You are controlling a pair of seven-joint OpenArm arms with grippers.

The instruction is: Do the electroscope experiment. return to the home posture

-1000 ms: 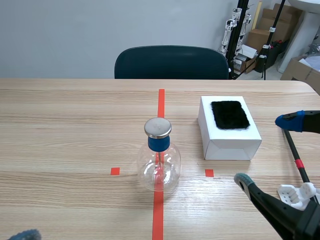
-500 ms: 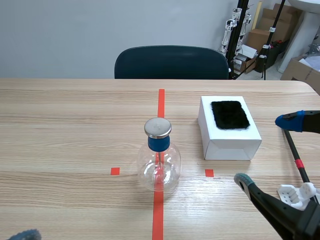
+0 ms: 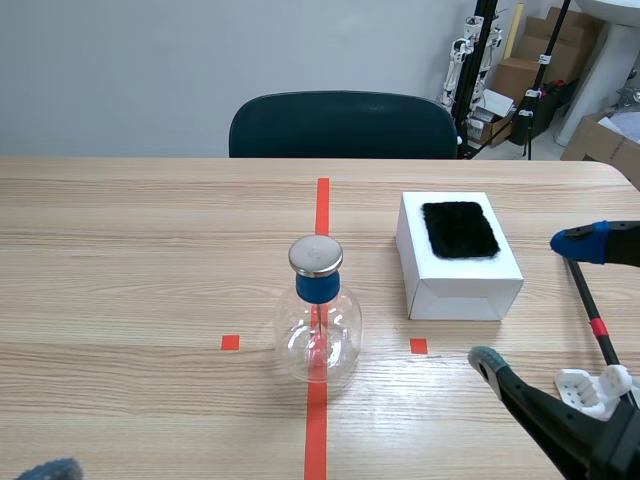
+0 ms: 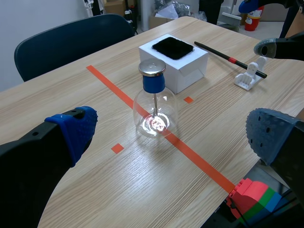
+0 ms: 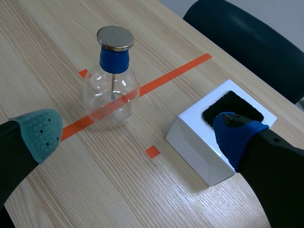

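Scene view, step: judging by how things lie, the handling part of the experiment looks finished. The return to the home posture appears to be in hand or all but done.
Scene view, next move: on that reading little is called for. The arms need only settle low at the frame's bottom corners, clear of the glass.
Scene view, electroscope (image 3: 318, 325): centre of the frame, upright on the red tape line. It has a clear round glass bulb, a blue stopper, a flat metal cap and a thin stem inside.
Scene view, props: a white box (image 3: 459, 275) topped with a black fur pad (image 3: 459, 229) sits right of centre, apart from the flask. A black rod (image 3: 592, 305) with a red band runs down the right edge toward a small white stand (image 3: 590, 388) at lower right.
Scene view, right gripper (image 3: 533, 300): lower right, fingers spread wide, holding nothing.
Left wrist view, left gripper (image 4: 173, 135): released, its blue pads far apart with nothing between them.
Left wrist view, electroscope: it stands ahead of the spread fingers with light glinting in the bulb. The box, rod and stand lie beyond it.
Right wrist view, right gripper: unclenched and empty, one grey-green pad and one blue.
Right wrist view, electroscope: ahead of the gripper, nearer the grey-green pad. The box is ahead on the blue pad's side, and neither is touched.
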